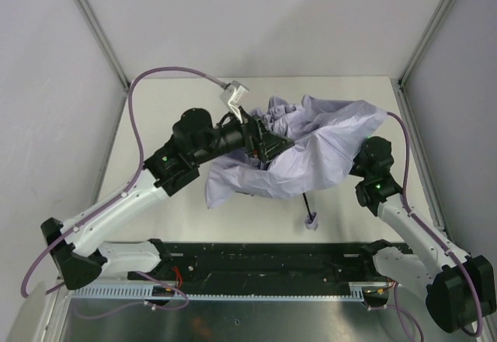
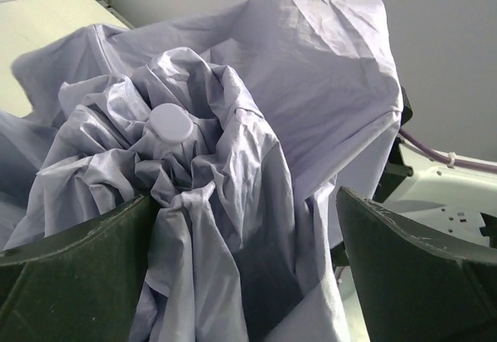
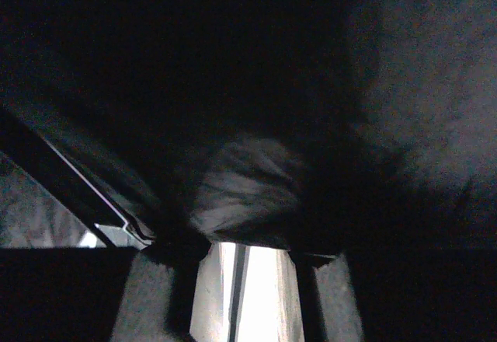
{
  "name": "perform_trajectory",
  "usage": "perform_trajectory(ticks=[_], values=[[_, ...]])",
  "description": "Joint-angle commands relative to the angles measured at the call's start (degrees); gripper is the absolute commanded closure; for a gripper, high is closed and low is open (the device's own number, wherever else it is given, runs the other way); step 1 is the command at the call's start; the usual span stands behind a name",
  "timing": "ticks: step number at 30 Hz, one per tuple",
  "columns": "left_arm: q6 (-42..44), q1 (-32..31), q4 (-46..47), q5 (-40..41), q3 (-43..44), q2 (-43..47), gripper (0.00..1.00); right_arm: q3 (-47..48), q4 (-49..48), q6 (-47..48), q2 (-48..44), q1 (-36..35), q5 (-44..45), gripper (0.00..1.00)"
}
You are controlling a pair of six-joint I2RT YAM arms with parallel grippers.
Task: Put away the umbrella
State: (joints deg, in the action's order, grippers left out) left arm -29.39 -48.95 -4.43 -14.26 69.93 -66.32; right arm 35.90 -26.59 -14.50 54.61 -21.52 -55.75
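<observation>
The umbrella (image 1: 311,151) is held half collapsed above the table, its lavender-grey canopy crumpled. Its black shaft (image 1: 305,202) runs toward me to the small handle with a loop (image 1: 312,220). My left gripper (image 1: 268,144) sits against the canopy's left side, open. In the left wrist view its dark fingers (image 2: 70,280) stand wide, with loose folds of canopy (image 2: 233,225) hanging between them, and the round top cap (image 2: 171,122) is just beyond. My right gripper (image 3: 245,253) is under the canopy in the dark. It is narrowly set, with a grey wad of fabric (image 3: 245,190) at its tips.
Grey enclosure walls and metal posts (image 1: 93,23) ring the table (image 1: 155,109). A black rail (image 1: 264,260) with the arm bases runs along the near edge. A purple cable (image 1: 136,124) loops over the left arm.
</observation>
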Motion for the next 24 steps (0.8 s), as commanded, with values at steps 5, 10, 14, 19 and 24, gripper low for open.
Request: perform_trajectory(ticks=[5,10,14,19,24], values=[[0.05,0.46,2.67,5.22,4.72,-5.09,0.09,3.29,1.23,5.66,-2.09,-2.64,-3.88,1.0],[-4.72,1.15,2.17,11.46,-1.13,1.07,0.04,3.64,4.66,7.19,-4.15,-2.44,-1.94,1.0],[-11.73,1.17,2.14,18.33,-10.0,9.69,0.01,3.65,3.19,5.71,-5.23,-2.64,-1.73,1.0],[-18.74,1.15,2.12,19.94,-13.92,13.18,0.01,3.65,1.71,4.76,-5.13,-2.74,-1.69,1.0],[-21.26,1.21,2.14,15.72,-13.55,11.42,0.01,3.65,-1.38,2.21,-4.14,-2.85,-0.78,1.0]])
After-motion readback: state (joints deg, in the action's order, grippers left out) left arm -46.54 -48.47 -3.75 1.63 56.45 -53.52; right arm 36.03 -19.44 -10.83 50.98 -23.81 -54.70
